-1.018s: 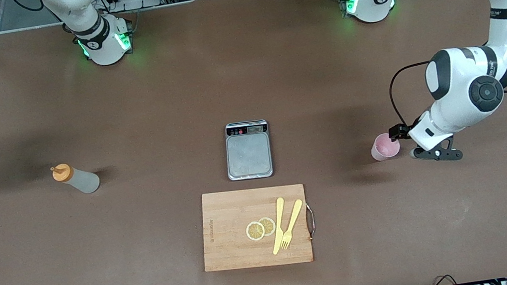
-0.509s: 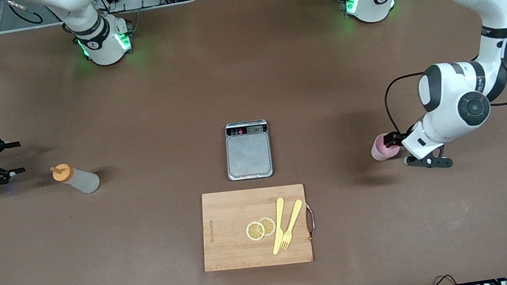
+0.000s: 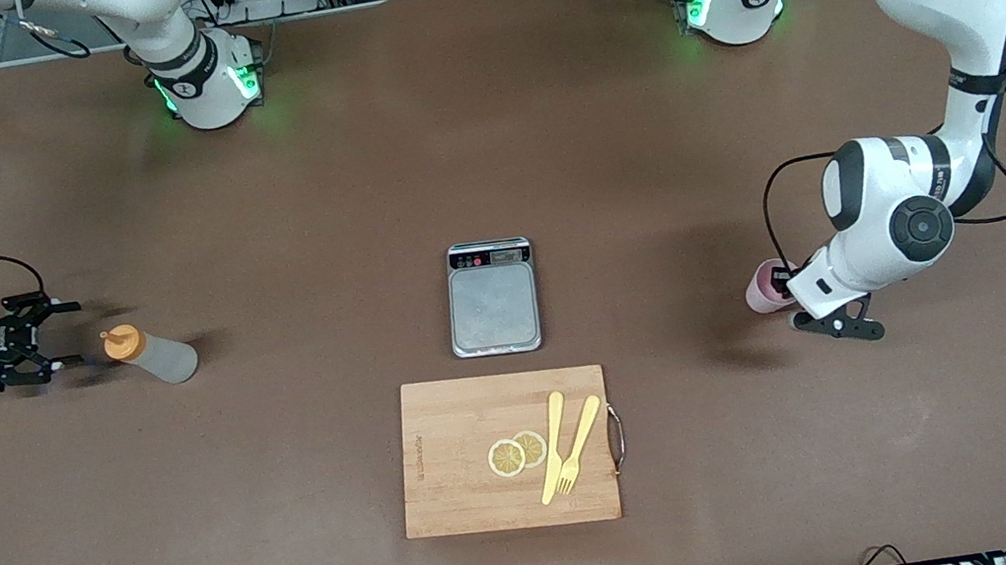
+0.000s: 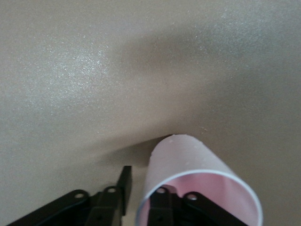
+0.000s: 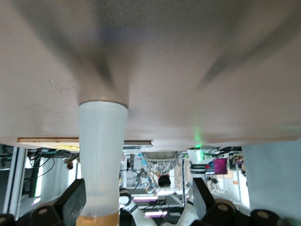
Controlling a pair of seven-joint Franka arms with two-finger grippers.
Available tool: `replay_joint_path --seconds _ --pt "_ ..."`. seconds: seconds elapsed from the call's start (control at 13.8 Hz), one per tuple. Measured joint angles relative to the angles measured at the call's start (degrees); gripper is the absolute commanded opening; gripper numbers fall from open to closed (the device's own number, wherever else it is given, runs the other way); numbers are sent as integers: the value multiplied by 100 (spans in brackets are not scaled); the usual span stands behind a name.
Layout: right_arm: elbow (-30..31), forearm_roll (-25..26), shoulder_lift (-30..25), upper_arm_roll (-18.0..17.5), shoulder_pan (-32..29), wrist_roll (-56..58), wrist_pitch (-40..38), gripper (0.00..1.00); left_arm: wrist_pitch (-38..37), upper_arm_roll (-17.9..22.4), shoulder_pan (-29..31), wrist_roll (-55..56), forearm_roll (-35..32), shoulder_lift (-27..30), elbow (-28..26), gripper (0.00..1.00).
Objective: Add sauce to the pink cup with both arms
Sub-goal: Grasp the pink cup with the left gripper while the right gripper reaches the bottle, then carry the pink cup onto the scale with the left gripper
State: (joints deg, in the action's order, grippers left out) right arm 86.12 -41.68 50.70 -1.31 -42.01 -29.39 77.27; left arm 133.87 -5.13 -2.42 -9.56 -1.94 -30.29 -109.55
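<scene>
The sauce bottle (image 3: 153, 356) stands upright toward the right arm's end of the table, with its orange cap (image 3: 121, 342) pointing up. My right gripper (image 3: 72, 335) is open, low over the table, its fingertips just short of the cap. In the right wrist view the bottle (image 5: 101, 160) stands between the spread fingers (image 5: 73, 201), close to one of them. The pink cup (image 3: 766, 287) stands toward the left arm's end. My left gripper (image 3: 785, 285) is closing at its rim. In the left wrist view one finger (image 4: 124, 180) is outside the cup (image 4: 188, 160) and the other is inside.
A grey scale (image 3: 492, 297) sits mid-table. A wooden cutting board (image 3: 460, 458) lies nearer the front camera, carrying lemon slices (image 3: 517, 453) and a yellow knife and fork (image 3: 567, 444). Bare brown mat lies between the scale and both the bottle and the cup.
My right gripper has come in from the table's end up to the bottle's cap. My left gripper has moved closer onto the cup, now covering part of it.
</scene>
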Motion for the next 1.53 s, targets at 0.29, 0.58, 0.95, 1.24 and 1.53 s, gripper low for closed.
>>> replay_joint_path --seconds 0.29,0.58,0.95,1.24,1.53 --pt "-2 -224 302 -85 76 0 129 100 -1 -51 -19 -13 -2 23 60 0" --pt "-1 -523 421 -113 449 -41 214 100 -29 -510 -6 214 195 99 133 0" --pt "-4 -684 514 -117 642 -44 374 100 -453 -1377 -26 1594 693 589 159 0" --pt "-3 -787 523 -123 862 -49 387 100 -458 -1810 -515 3281 701 587 447 0" --pt "-3 -795 525 -118 930 -53 409 73 -458 -1820 -1295 4736 705 289 1005 0"
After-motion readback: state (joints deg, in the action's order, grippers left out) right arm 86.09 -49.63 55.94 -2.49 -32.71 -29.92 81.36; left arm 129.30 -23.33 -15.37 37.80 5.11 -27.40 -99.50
